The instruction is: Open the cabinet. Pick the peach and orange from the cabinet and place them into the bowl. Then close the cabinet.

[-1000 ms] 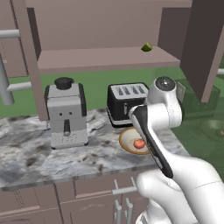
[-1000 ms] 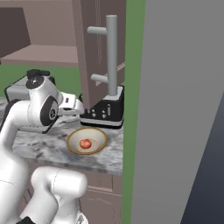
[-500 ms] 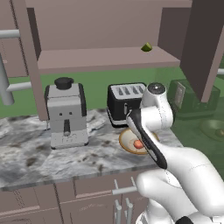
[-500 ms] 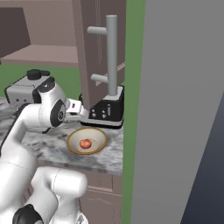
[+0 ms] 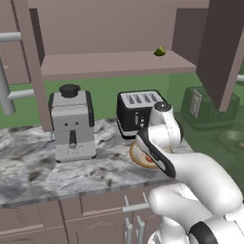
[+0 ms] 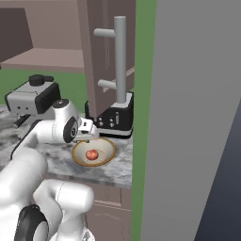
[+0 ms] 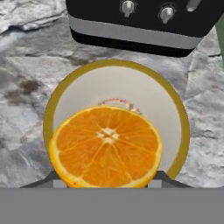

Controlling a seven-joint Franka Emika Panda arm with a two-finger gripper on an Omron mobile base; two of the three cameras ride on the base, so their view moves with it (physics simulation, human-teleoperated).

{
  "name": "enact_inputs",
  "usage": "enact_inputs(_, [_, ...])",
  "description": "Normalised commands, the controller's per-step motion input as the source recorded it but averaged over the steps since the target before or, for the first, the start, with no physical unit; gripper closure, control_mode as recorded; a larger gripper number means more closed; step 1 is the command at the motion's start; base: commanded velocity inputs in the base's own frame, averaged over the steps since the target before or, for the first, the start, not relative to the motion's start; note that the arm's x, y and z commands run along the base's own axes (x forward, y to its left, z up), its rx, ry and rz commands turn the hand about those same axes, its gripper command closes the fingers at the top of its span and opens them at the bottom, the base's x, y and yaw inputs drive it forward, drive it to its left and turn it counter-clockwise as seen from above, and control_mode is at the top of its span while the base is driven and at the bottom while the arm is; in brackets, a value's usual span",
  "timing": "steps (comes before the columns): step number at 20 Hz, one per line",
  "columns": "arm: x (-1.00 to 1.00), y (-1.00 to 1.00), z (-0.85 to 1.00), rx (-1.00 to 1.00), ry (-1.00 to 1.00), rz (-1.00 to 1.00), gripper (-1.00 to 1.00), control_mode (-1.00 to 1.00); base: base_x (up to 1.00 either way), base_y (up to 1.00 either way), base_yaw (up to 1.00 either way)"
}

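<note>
Orange (image 7: 106, 146): sits between the gripper (image 7: 105, 182) tips, hanging directly over the bowl (image 7: 118, 65). The dark fingertips (image 7: 42, 182) flank its lower sides, and since it hangs above the bowl I judge it clamped in the jaws, not released.

Handling, as a judgement: light, firm, round, with a smooth skin. It would roll if dropped from height and could slip if pinched off-centre. The best hold is across the widest part, one finger on each side, which is about where the tips sit. A modest squeeze should do, as the rind gives a little.

Peach (image 6: 92, 154): lies in the middle of the bowl. In the hand view only a pink sliver shows past the orange's top edge. The orange would land on or just beside it, so a low release seems safer, as the bowl is shallow.

Bowl: on the marble counter (image 5: 33, 162), just in front of the black toaster (image 5: 138, 107). The coffee machine (image 5: 71, 124) stands well off to the side.

Arm: folded forward, elbow high, wrist bent down. In the right base view the hand hangs above the bowl's rim (image 6: 77, 157) on the arm's side.

Cabinet (image 5: 109, 64): doors stand open. A green fruit (image 5: 159, 51) is on the shelf. Closing is not yet done.
</note>
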Motion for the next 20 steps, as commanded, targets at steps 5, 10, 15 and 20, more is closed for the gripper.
enact_inputs(5, [0.42, -0.15, -0.52, 0.0, 0.0, 0.0, 1.0, -1.0, 0.0, 0.0, 0.0])
enact_inputs(10, [0.46, -0.12, -0.31, 0.0, 0.0, 0.0, 1.0, -1.0, 0.0, 0.0, 0.0])
enact_inputs(15, [0.21, -0.02, -0.32, 0.0, 0.0, 0.0, -1.0, -1.0, 0.0, 0.0, 0.0])
enact_inputs(20, [0.03, 0.0, -0.08, 0.0, 0.0, 0.0, -1.0, -1.0, 0.0, 0.0, 0.0])
